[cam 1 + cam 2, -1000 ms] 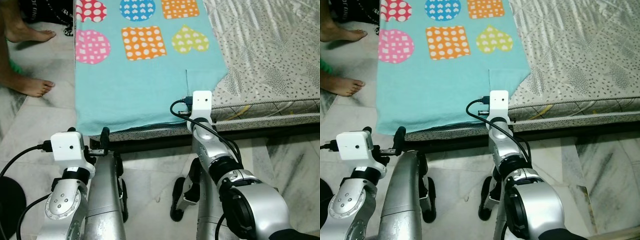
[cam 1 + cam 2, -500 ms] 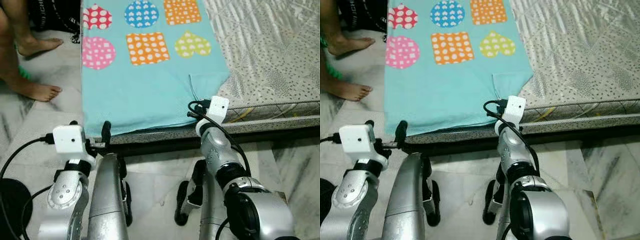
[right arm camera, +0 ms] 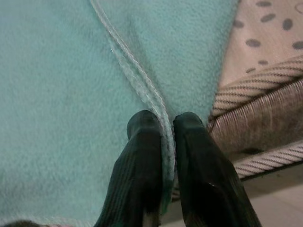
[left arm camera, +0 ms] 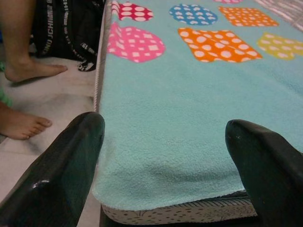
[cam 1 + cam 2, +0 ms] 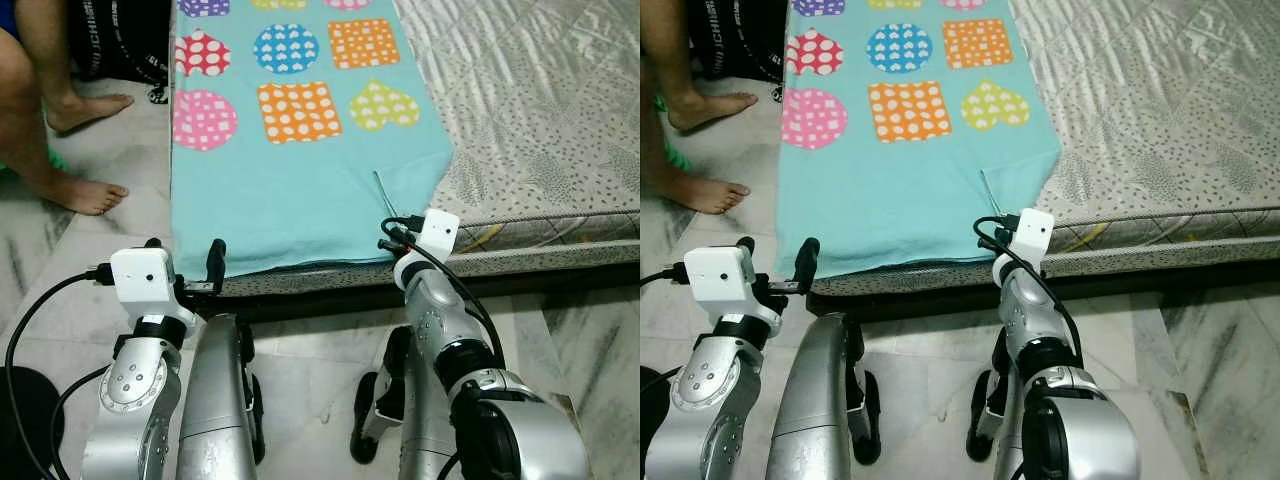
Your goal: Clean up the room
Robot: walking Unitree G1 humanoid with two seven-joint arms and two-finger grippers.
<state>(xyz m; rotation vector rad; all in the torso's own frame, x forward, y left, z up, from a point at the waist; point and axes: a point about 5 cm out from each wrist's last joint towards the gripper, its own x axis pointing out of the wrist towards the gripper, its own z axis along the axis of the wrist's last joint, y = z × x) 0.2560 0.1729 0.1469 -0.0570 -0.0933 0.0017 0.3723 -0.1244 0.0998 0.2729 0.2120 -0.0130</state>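
I see the blanket [image 5: 300, 190] lying on the bed [image 5: 540, 120], its near right corner turned over. My right pincer [image 3: 163, 125] pinches its hem at the near corner; my left pincer [image 4: 165, 142], spread wide, hovers before the other corner.

left pincer [image 4: 165, 156] spread wide, arm forward; right pincer [image 3: 163, 130] pinched closed, arm extended.

Matt fleece blanket [image 5: 300, 190], ribbed rubbery right gripper [image 3: 163, 124], glossy marble floor [image 5: 590, 310]
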